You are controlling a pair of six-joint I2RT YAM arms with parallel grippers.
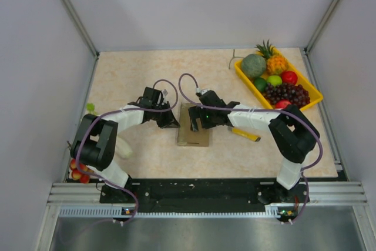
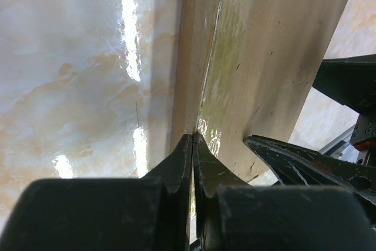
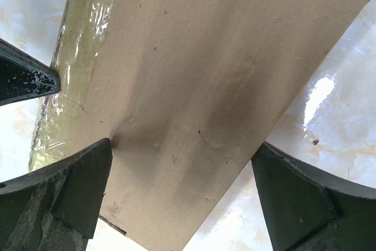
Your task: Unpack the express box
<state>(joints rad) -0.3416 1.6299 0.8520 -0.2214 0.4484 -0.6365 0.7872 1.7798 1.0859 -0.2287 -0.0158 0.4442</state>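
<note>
Left claw closed at express box seam — right claw agape astride.

Our two arms, white shells and black joints, strung with purple cable.

We see the left arm and right arm built of white link covers and bulky black joint housings, each trailing a looping purple cable. A small green light glows on the right wrist. Up close, the left gripper has matte black tapering fingers, scuffed pale; the right gripper has broad, wedge-shaped black fingers.
</note>
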